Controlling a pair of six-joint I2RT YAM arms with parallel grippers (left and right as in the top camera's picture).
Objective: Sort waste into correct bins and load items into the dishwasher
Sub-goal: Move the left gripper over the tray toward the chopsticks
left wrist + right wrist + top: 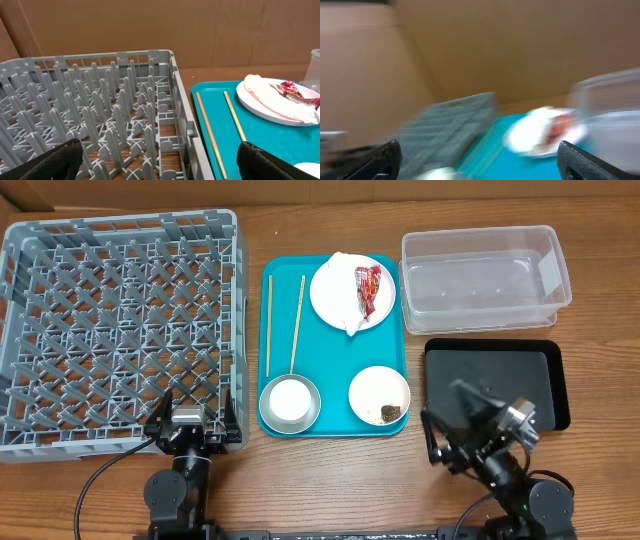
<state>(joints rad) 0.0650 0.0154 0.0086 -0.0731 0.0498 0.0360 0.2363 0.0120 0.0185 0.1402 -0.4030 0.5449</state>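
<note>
On the teal tray [335, 405] lie two wooden chopsticks [296, 322], a white plate [338, 292] with a red wrapper [367, 288] and a crumpled white napkin [350, 323], a grey metal bowl [270, 415] holding a small white cup [288, 400], and a small white bowl [378, 392] with a brown food chunk [390, 413]. The grey dish rack [120, 320] stands at the left. The clear tub [485, 275] and the black tray [495, 380] are at the right. My left gripper [195, 408] is open at the rack's near right corner. My right gripper [447, 424] is open beside the black tray; its wrist view is blurred.
The left wrist view shows the rack's pegs [115, 115], the chopsticks [210, 135] and the plate [272, 100]. A cardboard wall [150, 25] stands behind the table. Bare wooden tabletop [330, 480] lies along the front edge.
</note>
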